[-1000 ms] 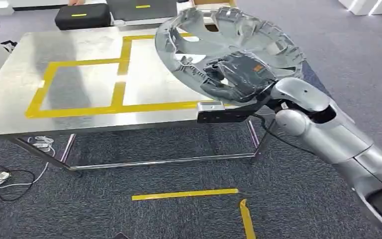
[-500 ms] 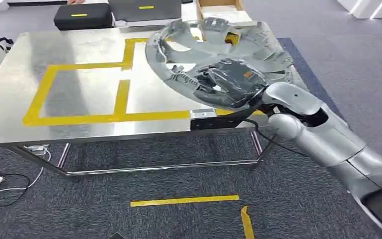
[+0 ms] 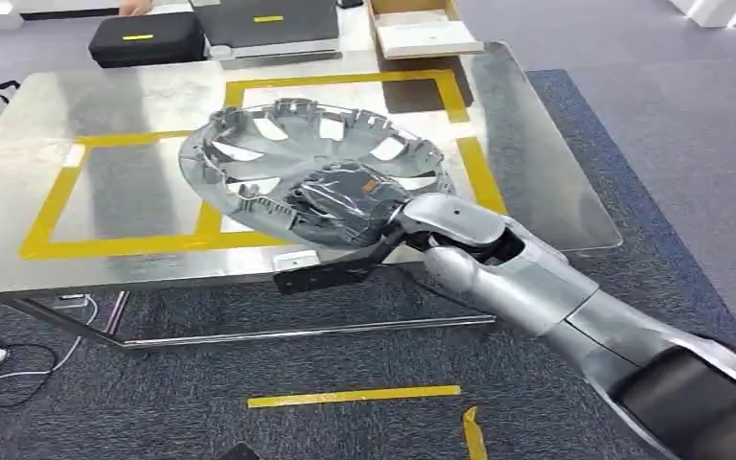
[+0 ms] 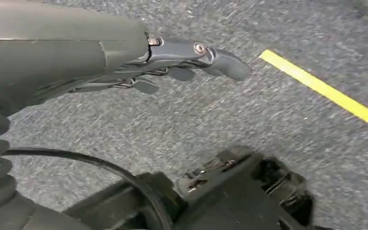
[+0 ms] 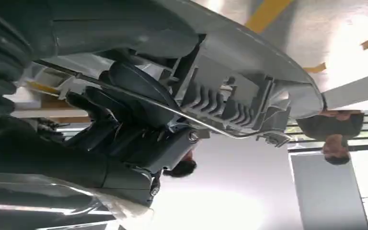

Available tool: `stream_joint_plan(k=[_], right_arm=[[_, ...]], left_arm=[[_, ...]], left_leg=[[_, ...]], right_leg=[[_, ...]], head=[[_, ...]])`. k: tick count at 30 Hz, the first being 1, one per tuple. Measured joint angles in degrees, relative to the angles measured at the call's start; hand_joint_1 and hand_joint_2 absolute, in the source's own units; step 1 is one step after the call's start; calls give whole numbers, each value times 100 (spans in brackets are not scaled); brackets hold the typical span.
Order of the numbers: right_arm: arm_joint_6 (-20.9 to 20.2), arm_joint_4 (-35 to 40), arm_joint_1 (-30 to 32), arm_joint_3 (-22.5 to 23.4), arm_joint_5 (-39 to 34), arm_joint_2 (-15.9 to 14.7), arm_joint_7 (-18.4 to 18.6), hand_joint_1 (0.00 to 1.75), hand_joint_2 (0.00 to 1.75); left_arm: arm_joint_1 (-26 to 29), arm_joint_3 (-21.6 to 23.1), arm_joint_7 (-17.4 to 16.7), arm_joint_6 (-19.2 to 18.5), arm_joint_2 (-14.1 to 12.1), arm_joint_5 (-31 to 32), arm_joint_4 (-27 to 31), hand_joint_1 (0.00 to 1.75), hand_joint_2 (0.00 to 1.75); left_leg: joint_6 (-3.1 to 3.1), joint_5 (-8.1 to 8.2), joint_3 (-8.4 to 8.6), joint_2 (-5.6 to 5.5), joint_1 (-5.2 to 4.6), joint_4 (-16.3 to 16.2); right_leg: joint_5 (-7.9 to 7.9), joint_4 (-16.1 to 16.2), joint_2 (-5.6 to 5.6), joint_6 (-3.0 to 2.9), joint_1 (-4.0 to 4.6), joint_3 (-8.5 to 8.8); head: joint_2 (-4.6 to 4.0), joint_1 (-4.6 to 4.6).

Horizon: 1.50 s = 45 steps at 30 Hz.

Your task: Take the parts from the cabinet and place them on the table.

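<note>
One hubcap [image 3: 311,163] in right hand [image 3: 345,203].

Bright, even light — tabletop [image 3: 134,192] glare

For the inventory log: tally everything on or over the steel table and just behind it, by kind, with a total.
Grey wheel cover, held by the right hand over the table: 1
Black cases beyond the table's far edge: 2
Open cardboard box: 1
Total: 4
</note>
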<state>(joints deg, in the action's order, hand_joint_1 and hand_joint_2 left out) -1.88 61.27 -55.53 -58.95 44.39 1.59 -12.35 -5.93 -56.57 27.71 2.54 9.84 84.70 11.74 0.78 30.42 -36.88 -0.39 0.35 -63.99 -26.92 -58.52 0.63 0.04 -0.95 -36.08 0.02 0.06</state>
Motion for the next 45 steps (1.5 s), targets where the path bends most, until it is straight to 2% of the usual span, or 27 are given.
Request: stream_joint_plan(k=[2,3,4,5,7,8,11,13,15,17,18,19,20,22,23,24,25,27,29,30,32,34,36,38,40,43,45], right_arm=[[15,-118,29,-33,-26,72,-40,175,175],[31,-167,64,-42,-31,94,-53,175,175],[35,-208,93,-57,-31,114,-61,175,175],[35,-249,109,-74,-31,131,-66,175,175],[35,-300,114,-79,-31,180,-70,175,175],[35,-326,117,-81,-31,199,-70,175,175],[48,-391,118,-107,-29,236,-81,175,175],[48,-418,107,-107,-31,276,-94,175,175],[48,-453,117,-120,-33,282,-107,175,175],[46,-496,165,-146,-33,282,-112,175,175],[46,-521,192,-153,-29,280,-112,175,175],[46,-547,219,-157,-31,280,-112,175,175],[46,-558,233,-160,-31,282,-112,175,175],[44,-567,226,-160,-31,289,-114,175,175],[44,-569,222,-160,-31,289,-116,175,175],[44,-580,207,-166,-31,299,-123,175,175],[44,-586,176,-166,-29,313,-121,175,175],[46,-595,167,-160,-26,330,-123,175,175],[46,-599,162,-160,-22,343,-123,175,175],[46,-606,157,-157,-26,346,-123,175,175],[46,-626,178,-162,-31,352,-125,175,175],[48,-656,206,-166,-24,352,-125,175,175],[50,-682,213,-168,-15,352,-129,175,175],[50,-721,214,-168,-15,354,-134,175,175],[55,-770,224,-171,-13,352,-140,175,175],[61,-833,234,-162,-20,352,-151,175,175],[52,-881,260,-162,-15,352,-171,175,175]], left_arm=[[8,20,-4,-11,2,2,0,0,175],[15,26,-11,-18,4,2,0,0,175],[21,31,-11,-24,7,0,0,0,175],[23,31,-11,-24,7,0,0,0,175],[20,33,-11,-24,-2,0,0,0,175],[21,33,-11,-24,-13,0,0,0,175],[4,41,-24,-33,-15,0,0,0,175],[3,57,-26,-35,-11,0,0,0,175],[-1,76,-26,-35,-5,0,0,0,175],[0,79,-26,-39,4,0,0,0,175],[10,81,-26,-39,7,0,0,0,175],[18,81,-26,-40,9,0,0,0,175],[23,81,-26,-39,11,0,0,0,175],[17,83,-26,-39,24,0,0,0,175],[14,83,-26,-40,26,0,0,0,175],[2,83,-26,-39,26,0,0,0,175],[-2,83,-26,-39,28,0,0,0,175],[4,83,-26,-39,31,0,0,0,175],[-4,83,-26,-37,28,-2,0,0,175],[-4,83,-24,-35,31,-2,0,0,175],[3,83,-24,-35,28,-2,0,0,175],[24,83,-24,-35,31,-2,0,0,175],[26,83,-24,-33,28,-2,0,0,175],[27,83,-24,-26,28,-2,0,0,175],[25,83,-24,-20,31,-2,0,0,175],[41,85,-24,-9,28,-11,0,0,175],[41,85,-2,-27,35,-39,0,0,175]], left_leg=[[59,275,-533,14,27,-962],[71,278,-715,21,31,-1221],[61,141,-763,22,31,-1196],[36,-100,-721,21,28,-966],[-57,-716,-424,21,9,-39],[-116,-819,-308,16,-21,289],[-178,-662,-199,20,-60,410],[-199,-620,-138,21,-4,539],[-231,-606,-91,14,-5,586],[-267,-579,-71,12,-11,584],[-272,-561,-58,12,-13,580],[-270,-538,-35,11,-12,573],[-266,-508,2,8,-7,566],[-230,-426,88,-3,9,525],[-201,-375,120,-4,15,499],[-163,-353,94,-12,-23,457],[-150,-347,61,-11,-21,441],[-117,-349,69,0,-16,447],[-58,-259,31,5,-10,356],[-19,-151,-68,13,-7,113],[37,167,-502,17,29,-766],[50,220,-815,18,33,-1258],[18,-210,-683,19,36,-825],[-35,-754,-321,19,31,140],[-80,-617,-177,11,-15,293],[-138,-530,-176,-3,-11,371],[-188,-536,-104,-3,16,462]], right_leg=[[-50,0,-1,-39,13,60],[-82,0,0,-39,15,105],[-115,0,3,-40,16,152],[-149,0,10,-38,16,198],[-215,0,29,-20,15,291],[-247,7,32,1,13,318],[-291,8,29,96,31,301],[-362,10,4,167,54,287],[-616,-442,11,112,67,50],[-918,-1325,19,85,91,-437],[-977,-1662,23,91,96,-664],[-881,-1729,21,103,95,-770],[-640,-1536,11,131,88,-731],[-4,-628,-15,191,57,-383],[129,-256,-33,217,42,-240],[77,-216,-24,207,76,-118],[-51,-68,-18,142,68,-50],[-57,-100,13,86,86,-67],[-59,-58,14,42,31,-1],[-85,-55,0,2,27,31],[-128,-55,-6,-43,31,95],[-174,-56,1,-48,31,157],[-237,-56,22,-33,31,247],[-322,-55,28,9,29,361],[-350,-50,43,72,63,350],[-352,-14,17,155,63,334],[-542,-236,-2,188,60,185]], head=[[0,0],[0,5],[0,5],[0,3],[0,5],[0,6],[0,7],[0,22],[0,24],[0,22],[0,20],[0,22],[0,20],[0,22],[0,24],[0,37],[0,35],[0,27],[0,16],[0,-6],[0,-6],[0,-11],[0,-9],[0,-6],[0,-11],[0,-4],[0,11]])
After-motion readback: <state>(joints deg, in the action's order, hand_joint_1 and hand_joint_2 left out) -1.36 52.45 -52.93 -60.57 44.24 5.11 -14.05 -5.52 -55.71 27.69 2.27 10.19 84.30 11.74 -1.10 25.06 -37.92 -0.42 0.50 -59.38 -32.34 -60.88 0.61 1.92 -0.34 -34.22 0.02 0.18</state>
